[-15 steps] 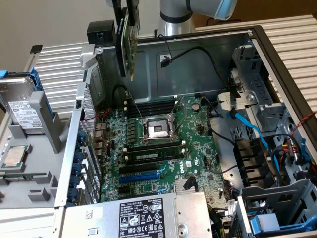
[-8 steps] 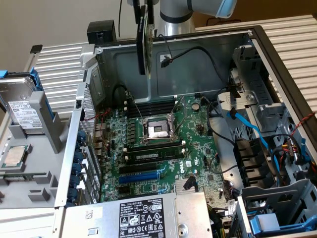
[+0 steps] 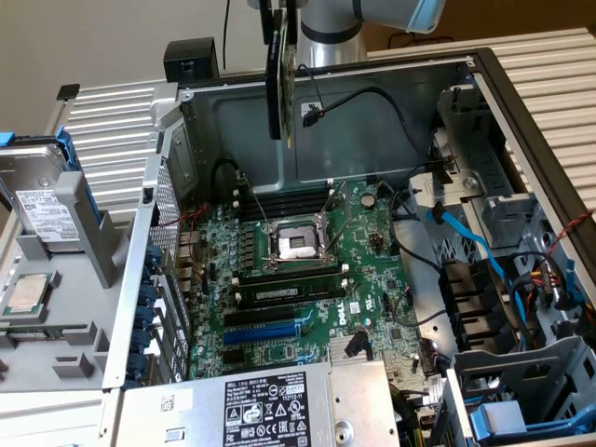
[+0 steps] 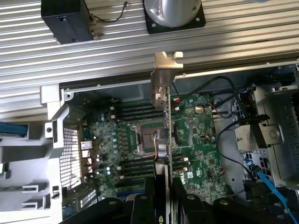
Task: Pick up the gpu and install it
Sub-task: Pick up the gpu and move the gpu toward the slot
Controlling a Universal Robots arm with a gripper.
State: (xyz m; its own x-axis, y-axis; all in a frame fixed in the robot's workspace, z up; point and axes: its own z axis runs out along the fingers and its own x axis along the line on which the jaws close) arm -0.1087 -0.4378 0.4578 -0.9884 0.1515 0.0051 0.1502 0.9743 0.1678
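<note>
Hand [image 4: 161, 205] pinching gpu [image 3: 279, 84] by one end; card hanging edge-on, silver bracket at the end away from the fingers. Held high over open case [image 3: 391, 140], well apart from motherboard [image 3: 372, 279], touching nothing else. Pickup judged complete; carry toward slot in hand. Blue expansion slot [image 3: 263, 332] vacant. Seating judged to call for card edge squared over slot, bracket toward perforated wall [image 3: 166, 214], straight press.
</note>
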